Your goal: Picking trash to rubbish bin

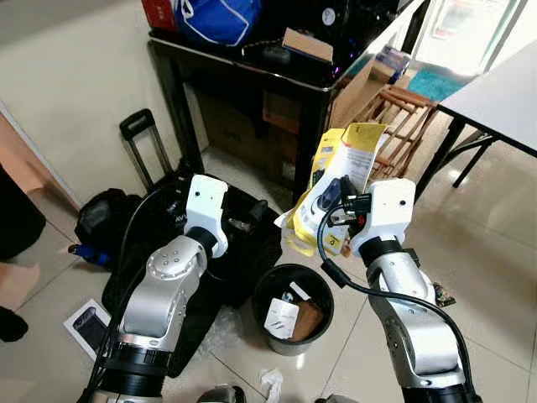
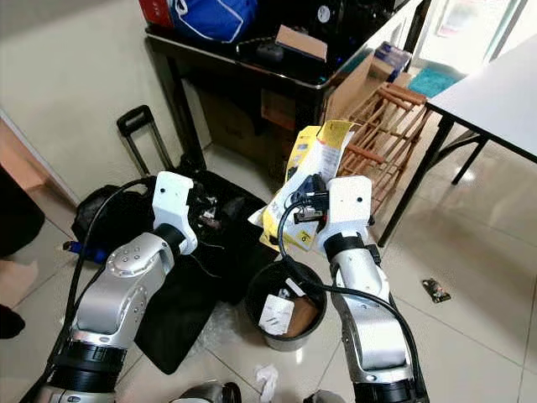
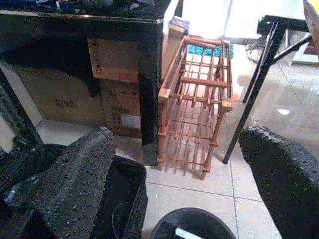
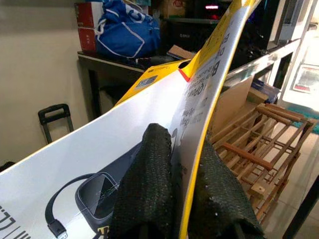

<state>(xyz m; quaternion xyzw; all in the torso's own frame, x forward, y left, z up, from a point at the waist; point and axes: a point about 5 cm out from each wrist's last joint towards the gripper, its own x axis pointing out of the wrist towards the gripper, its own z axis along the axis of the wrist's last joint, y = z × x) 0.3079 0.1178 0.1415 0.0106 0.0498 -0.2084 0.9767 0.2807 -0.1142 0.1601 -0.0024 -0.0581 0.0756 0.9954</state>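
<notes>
Pinching yellow package (image 4: 199,99) — right gripper (image 4: 182,184).

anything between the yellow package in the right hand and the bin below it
Nothing visible. The right hand holds the yellow package in open air, above and just behind the black bin, whose open top already holds some trash.
</notes>
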